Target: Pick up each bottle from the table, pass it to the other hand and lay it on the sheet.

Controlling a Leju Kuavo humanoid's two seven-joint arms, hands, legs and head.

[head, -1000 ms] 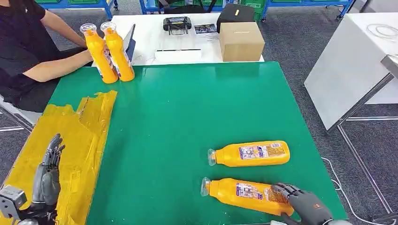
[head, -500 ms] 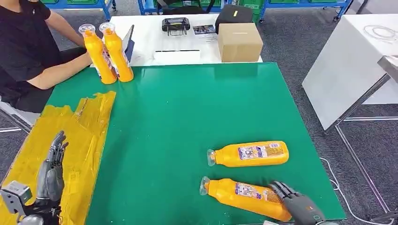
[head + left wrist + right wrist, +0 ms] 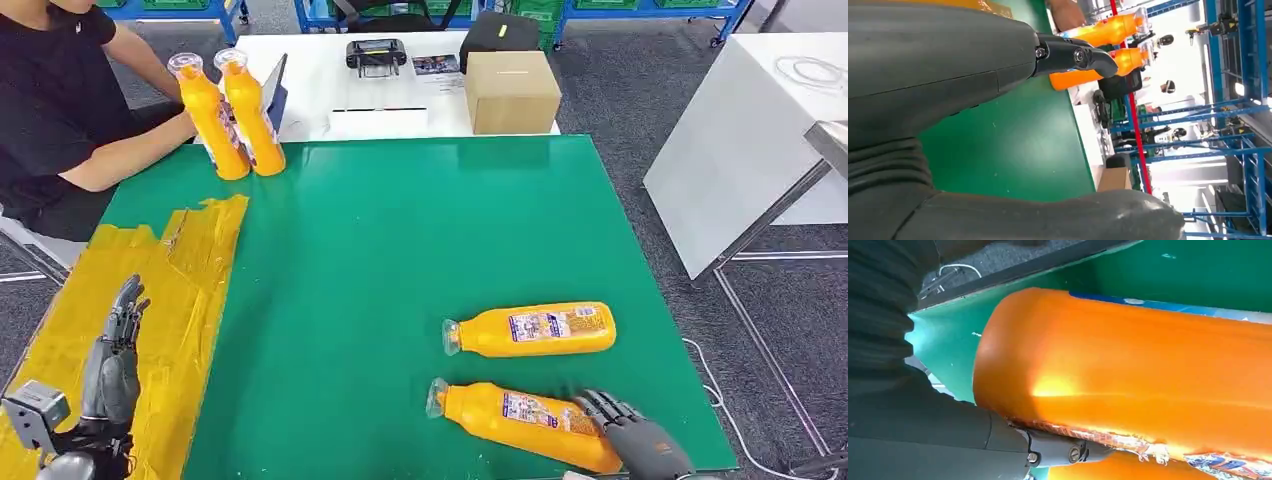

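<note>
Two bottles: lay on their sides near the table's right front, the near bottle (image 3: 525, 418) just in front of the far bottle (image 3: 532, 330), caps pointing left.
Right hand (image 3: 632, 438): rested on the base end of the near bottle, fingers draped over it; the right wrist view showed the orange body (image 3: 1128, 370) pressed against the palm with a finger under it. Whether the grip had fully closed could not be told.
Left hand (image 3: 112, 368): held nothing, fingers straight and apart, hovering over the yellow sheet (image 3: 185, 270) at the table's left front.
Step in hand: judged to be the first pickup, grasping the near bottle; it lay flat on the green table (image 3: 400, 230), not yet lifted.
Next move: would call for a firm wrap around the bottle's base, a lift, then carrying it leftward to meet the waiting left hand.
Hidden: the right hand was cut by the frame's lower edge, so its thumb could not be made out.
Elsewhere: two upright bottles (image 3: 230, 115) stood at the far left corner beside a seated person's arm (image 3: 125, 155).
</note>
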